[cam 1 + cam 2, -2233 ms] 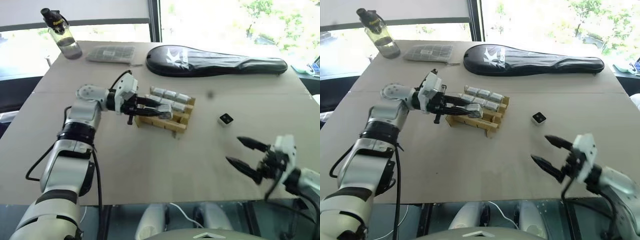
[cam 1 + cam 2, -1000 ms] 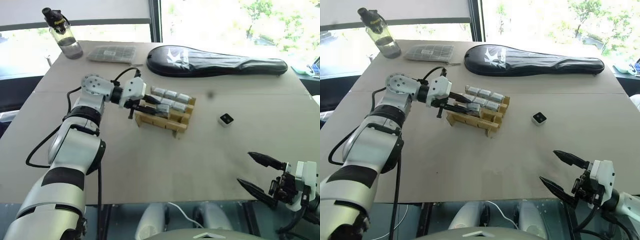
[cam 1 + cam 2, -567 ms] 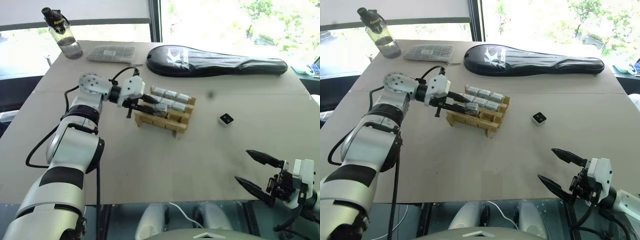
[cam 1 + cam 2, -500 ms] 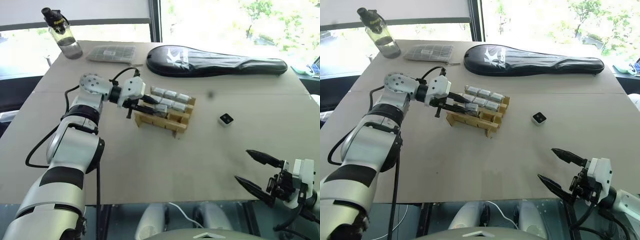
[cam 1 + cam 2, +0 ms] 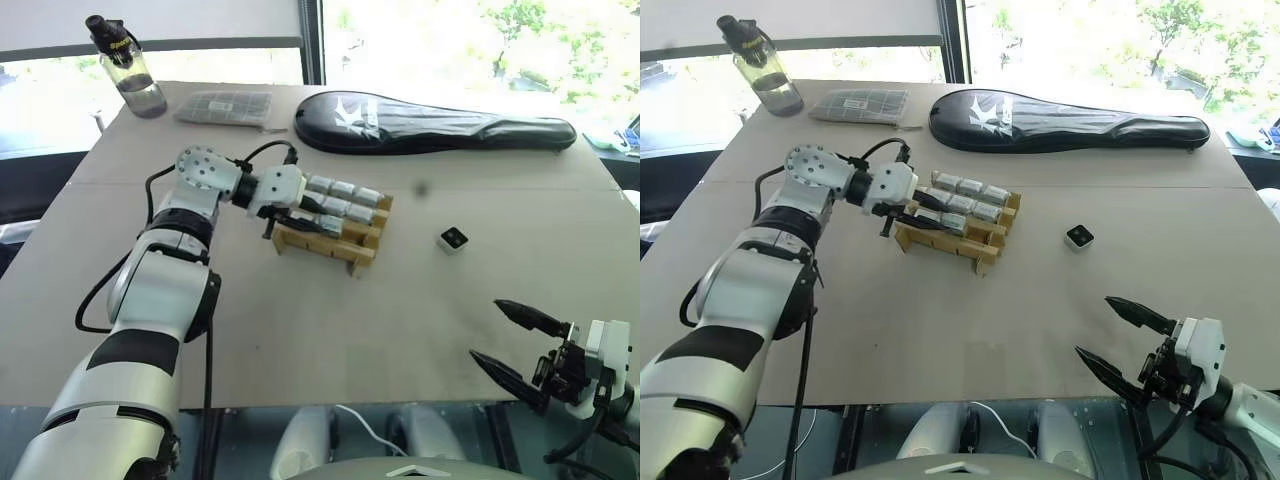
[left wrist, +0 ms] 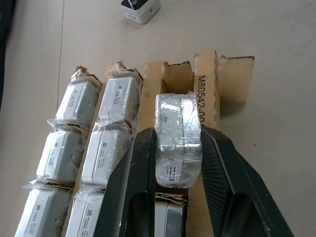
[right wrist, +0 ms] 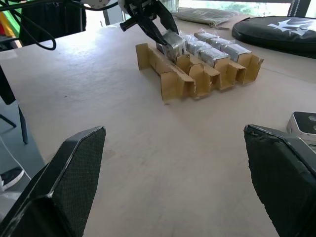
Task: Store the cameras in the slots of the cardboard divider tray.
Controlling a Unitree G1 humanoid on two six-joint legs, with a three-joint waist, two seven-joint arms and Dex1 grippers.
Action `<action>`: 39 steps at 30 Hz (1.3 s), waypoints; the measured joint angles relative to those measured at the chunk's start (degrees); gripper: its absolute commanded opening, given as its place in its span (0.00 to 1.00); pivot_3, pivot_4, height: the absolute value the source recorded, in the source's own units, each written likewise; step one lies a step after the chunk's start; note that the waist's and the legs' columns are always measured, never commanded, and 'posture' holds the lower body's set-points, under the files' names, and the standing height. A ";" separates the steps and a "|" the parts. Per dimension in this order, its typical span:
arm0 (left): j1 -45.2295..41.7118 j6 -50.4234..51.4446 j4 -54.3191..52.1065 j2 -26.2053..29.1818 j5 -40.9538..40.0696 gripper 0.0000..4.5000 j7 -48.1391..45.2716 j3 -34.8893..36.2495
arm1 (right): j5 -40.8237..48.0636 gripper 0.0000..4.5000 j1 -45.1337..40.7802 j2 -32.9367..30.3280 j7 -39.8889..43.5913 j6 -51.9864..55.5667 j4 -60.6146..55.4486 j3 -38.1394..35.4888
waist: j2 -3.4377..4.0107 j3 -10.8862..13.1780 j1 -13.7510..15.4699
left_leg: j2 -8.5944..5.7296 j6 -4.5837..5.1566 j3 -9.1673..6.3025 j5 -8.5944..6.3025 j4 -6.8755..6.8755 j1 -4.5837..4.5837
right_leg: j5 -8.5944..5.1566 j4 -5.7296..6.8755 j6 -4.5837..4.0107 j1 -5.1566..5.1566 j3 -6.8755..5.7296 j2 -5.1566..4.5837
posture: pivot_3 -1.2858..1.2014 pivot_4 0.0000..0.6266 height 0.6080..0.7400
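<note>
The step in hand is seating one more camera: the left tool [image 6: 178,163] is clamped on a wrapped camera [image 6: 177,139], its two black fingers pressing the long sides, and holds it over the third row of the cardboard divider tray [image 5: 352,252], which sits mid-desk, nearer the far edge than the near one. Judging from the left wrist view, the next move calls for lining the block up with the free slot between two upright dividers and lowering it straight before letting go. The stored cameras [image 6: 76,101] are boxy, silver-grey, sealed in crinkled clear film; the tray is stiff tan corrugated card. One bare camera [image 5: 452,239] lies toward the desk's right edge. The right tool [image 5: 1124,337] hangs spread wide at the near edge, empty.
</note>
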 measured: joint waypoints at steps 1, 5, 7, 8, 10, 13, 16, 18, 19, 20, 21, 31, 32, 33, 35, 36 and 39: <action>-0.09 -0.08 0.00 -0.10 0.40 0.16 0.01 0.16 | 0.00 0.99 -0.01 0.02 -0.05 -0.14 -0.01 0.03 | 0.00 0.00 0.02 | 0.00 0.00 -0.01 0.00 0.00 0.00 | 0.00 0.00 0.00 0.00 -0.02 0.00 | 0.52 0.24 1.00; -0.46 -0.23 0.05 -0.50 3.37 0.46 0.02 1.34 | -0.05 1.00 -0.03 0.09 -0.27 -0.36 -0.01 0.13 | 0.00 0.00 0.02 | 0.00 0.00 -0.01 0.00 0.00 0.00 | 0.00 0.00 0.00 0.01 -0.04 0.00 | 0.52 0.24 1.00; -0.45 -0.84 0.12 -0.78 5.00 0.63 0.32 1.61 | -0.06 1.00 -0.04 0.11 -0.39 -0.39 -0.02 0.18 | 0.00 0.00 -0.08 | 0.00 0.00 -0.01 0.00 0.00 0.00 | 0.00 0.00 0.00 0.01 -0.06 0.01 | 0.52 0.24 1.00; -0.46 -1.10 0.13 -0.79 5.49 0.71 0.88 1.84 | -0.06 1.00 -0.04 0.11 -0.48 -0.40 -0.02 0.21 | 0.00 0.00 -0.13 | 0.00 0.00 0.00 0.00 0.00 0.01 | 0.00 0.00 0.00 0.00 -0.04 0.01 | 0.52 0.24 1.00; -0.46 -1.29 0.13 -0.79 6.15 0.91 2.29 2.68 | -0.06 1.00 -0.07 0.11 -0.67 -0.41 -0.02 0.30 | 0.00 0.00 -0.15 | 0.02 0.00 -0.01 0.00 -0.01 0.01 | 0.00 0.01 0.00 0.00 -0.02 0.01 | 0.52 0.24 1.00; -0.47 -0.95 0.13 -0.76 6.93 0.99 2.38 4.30 | -0.05 1.00 -0.23 0.10 -0.78 -0.41 -0.02 0.38 | 0.00 0.00 -0.16 | 0.02 0.00 -0.01 0.00 -0.01 0.02 | 0.00 0.01 0.00 0.00 -0.03 0.02 | 0.52 0.24 1.00; -0.56 0.13 0.13 -0.73 6.47 0.99 1.39 6.55 | -0.02 1.00 -0.70 0.06 -0.79 -0.41 -0.02 0.39 | 0.00 0.00 -0.17 | 0.02 0.00 0.00 0.00 -0.01 0.01 | 0.00 0.02 0.00 0.00 -0.06 0.02 | 0.52 0.24 1.00; -1.22 2.01 0.13 -0.68 4.35 0.99 0.46 8.37 | -0.01 1.00 -0.82 -0.07 -0.70 -0.41 -0.01 0.39 | 0.00 0.00 -0.11 | 0.02 0.00 -0.02 0.00 0.00 0.00 | 0.00 0.02 0.00 0.00 -0.09 0.01 | 0.52 0.24 1.00; -1.61 3.19 0.12 -0.53 2.99 0.99 0.14 9.08 | 0.01 1.00 -0.97 -0.16 -0.61 -0.41 -0.01 0.39 | 0.00 0.00 -0.10 | 0.02 0.00 -0.02 0.00 0.00 0.00 | 0.00 0.02 0.00 0.00 -0.10 0.01 | 0.52 0.24 1.00; -1.88 3.99 0.06 -0.39 2.20 0.99 0.03 9.19 | 0.01 1.00 -1.04 -0.22 -0.52 -0.41 0.00 0.39 | 0.00 0.00 -0.11 | 0.02 0.00 -0.02 0.00 0.01 0.00 | 0.00 0.02 0.00 0.00 -0.10 0.01 | 0.52 0.24 1.00; -2.04 4.95 -0.07 -0.10 1.02 0.99 -0.02 9.09 | 0.02 1.00 -1.20 -0.29 -0.39 -0.41 0.05 0.39 | 0.00 0.00 -0.16 | 0.02 0.00 -0.01 0.00 0.01 0.01 | 0.00 0.02 0.00 0.00 -0.10 0.01 | 0.52 0.24 1.00; 2.01 9.24 -3.33 5.40 -8.01 0.99 -0.04 6.26 | 0.09 1.00 -3.01 -0.70 -0.02 -0.19 0.67 0.47 | 0.01 0.00 -0.24 | 0.04 -0.01 -0.04 0.00 0.00 0.01 | 0.00 0.05 0.00 0.00 0.03 -0.04 | 0.52 0.24 1.00; 2.65 9.91 -3.72 5.79 -8.99 0.99 -0.04 6.25 | 0.09 1.00 -2.95 -0.71 -0.03 -0.18 0.68 0.47 | 0.01 0.00 -0.16 | 0.04 -0.01 -0.05 0.00 0.01 0.00 | 0.00 0.05 0.00 0.00 0.02 -0.10 | 0.52 0.24 1.00; 3.99 10.59 -4.82 6.72 -10.45 0.99 -0.05 6.14 | 0.10 1.00 -2.94 -0.72 -0.02 -0.18 0.67 0.47 | 0.01 0.00 -0.15 | 0.04 -0.01 -0.05 0.00 0.01 0.01 | 0.00 0.05 0.00 0.00 0.02 -0.20 | 0.52 0.24 1.00; 6.63 12.76 -6.68 8.27 -13.36 0.99 -0.05 6.05 | 0.10 1.00 -2.71 -0.76 0.00 -0.16 0.67 0.47 | 0.01 0.00 -0.23 | 0.04 -0.01 -0.04 0.00 0.00 0.02 | 0.00 0.05 0.00 0.00 0.03 -0.22 | 0.52 0.24 1.00; 8.51 14.92 -7.98 9.33 -15.63 0.99 -0.05 6.17 | 0.13 1.00 -2.81 -0.81 -0.03 -0.10 0.67 0.48 | 0.02 0.00 -0.29 | 0.04 -0.01 -0.04 0.00 0.00 0.03 | 0.00 0.05 0.00 0.00 0.03 -0.25 | 0.52 0.24 1.00; 13.87 21.19 -12.89 12.28 -21.40 0.99 -0.04 6.12 | 0.38 1.00 -3.27 -1.11 -0.20 0.51 0.66 0.50 | 0.02 0.00 -0.47 | 0.05 -0.01 -0.06 0.00 0.00 0.02 | 0.00 0.05 0.00 0.00 0.03 -0.26 | 0.52 0.24 1.00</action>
